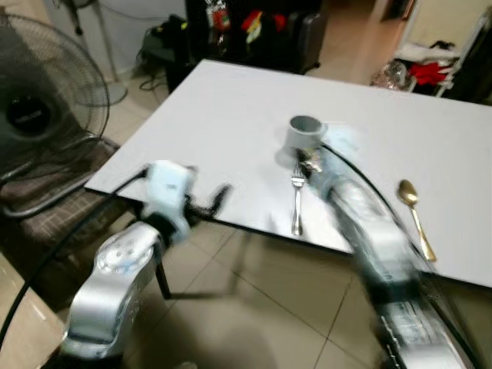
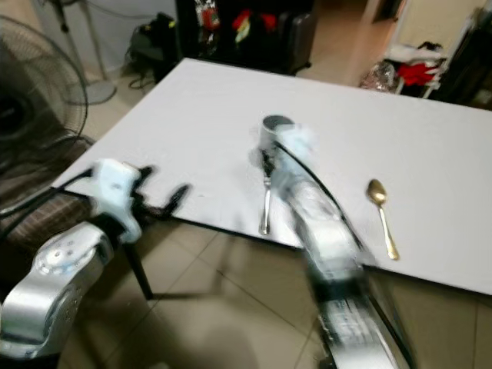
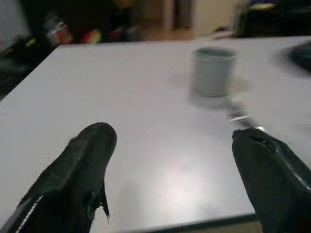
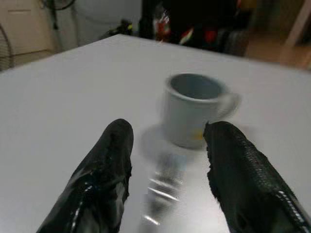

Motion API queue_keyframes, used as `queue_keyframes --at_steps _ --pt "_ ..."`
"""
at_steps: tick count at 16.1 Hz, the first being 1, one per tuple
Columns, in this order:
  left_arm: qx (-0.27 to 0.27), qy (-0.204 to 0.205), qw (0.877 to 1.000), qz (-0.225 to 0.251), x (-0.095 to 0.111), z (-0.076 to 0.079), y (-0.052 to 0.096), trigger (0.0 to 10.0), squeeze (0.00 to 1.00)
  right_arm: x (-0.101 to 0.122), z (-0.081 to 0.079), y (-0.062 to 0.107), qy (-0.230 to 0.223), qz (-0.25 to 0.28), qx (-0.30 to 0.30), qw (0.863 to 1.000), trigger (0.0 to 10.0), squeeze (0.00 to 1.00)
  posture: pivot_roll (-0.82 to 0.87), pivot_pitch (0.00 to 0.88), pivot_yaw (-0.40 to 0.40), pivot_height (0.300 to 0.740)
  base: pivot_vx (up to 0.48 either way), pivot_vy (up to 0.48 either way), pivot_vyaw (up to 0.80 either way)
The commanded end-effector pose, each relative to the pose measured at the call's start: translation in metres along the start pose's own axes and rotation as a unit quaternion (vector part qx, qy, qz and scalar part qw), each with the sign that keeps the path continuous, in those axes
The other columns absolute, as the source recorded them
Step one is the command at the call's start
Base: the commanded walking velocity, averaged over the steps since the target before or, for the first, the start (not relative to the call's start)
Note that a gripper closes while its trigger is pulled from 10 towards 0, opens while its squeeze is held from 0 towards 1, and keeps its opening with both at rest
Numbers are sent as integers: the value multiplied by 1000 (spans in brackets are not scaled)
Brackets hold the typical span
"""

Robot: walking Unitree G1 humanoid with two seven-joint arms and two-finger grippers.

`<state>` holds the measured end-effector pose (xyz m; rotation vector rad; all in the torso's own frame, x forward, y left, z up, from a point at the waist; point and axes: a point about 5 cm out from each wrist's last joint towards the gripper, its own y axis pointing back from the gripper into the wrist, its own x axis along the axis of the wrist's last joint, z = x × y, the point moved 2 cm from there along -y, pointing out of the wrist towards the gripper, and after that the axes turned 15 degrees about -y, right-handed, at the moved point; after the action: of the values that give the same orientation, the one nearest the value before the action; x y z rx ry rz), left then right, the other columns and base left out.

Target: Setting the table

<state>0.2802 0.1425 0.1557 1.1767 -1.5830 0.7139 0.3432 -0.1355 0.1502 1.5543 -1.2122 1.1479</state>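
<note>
A grey mug (image 1: pixel 303 133) stands upright on the white table (image 1: pixel 231 115), handle toward the right. A silver fork (image 1: pixel 297 201) lies just in front of it, tines toward the mug. A gold spoon (image 1: pixel 415 217) lies further right near the front edge. My right gripper (image 4: pixel 167 148) is open, its fingers (image 4: pixel 112 160) in the air well above the fork just short of the mug (image 4: pixel 190 109); the arm is blurred. My left gripper (image 3: pixel 167 160) is open at the table's front edge, left of the fork, holding nothing, with the mug (image 3: pixel 212 70) ahead of it.
A standing fan (image 1: pixel 38 115) and a cushioned stool (image 1: pixel 54 215) sit left of the table. Bags and dark clutter (image 1: pixel 246 31) lie beyond the far edge, red items (image 1: pixel 427 73) at the back right. Tiled floor (image 1: pixel 261 307) lies below the front edge.
</note>
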Motion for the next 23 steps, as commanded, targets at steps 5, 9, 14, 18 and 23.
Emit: queue_keyframes --at_steps 5,9,14,18,23 --pt "55 16 998 13 2 8 4 10000 1000 -18 3 62 -38 -9 24 999 10000 1000 -53 0 6 740 0 96 -160" --pt "73 -22 997 31 10 4 0 10000 1000 -20 10 75 -41 8 -7 999 10000 1000 -58 0 10 740 0 210 -800" --pt "78 2 997 25 8 6 1 10000 1000 -20 22 81 -36 -9 -46 998 10000 1000 -60 0 14 740 0 -288 -726" --pt "73 0 997 16 4 10 -1 10000 1000 -21 23 80 -21 -33 -15 999 10000 1000 -71 0 10 740 0 0 -108" --pt "58 6 998 6 0 19 -9 10000 1000 -16 28 82 -12 -37 -19 999 10000 1000 -84 0 6 740 115 0 0"
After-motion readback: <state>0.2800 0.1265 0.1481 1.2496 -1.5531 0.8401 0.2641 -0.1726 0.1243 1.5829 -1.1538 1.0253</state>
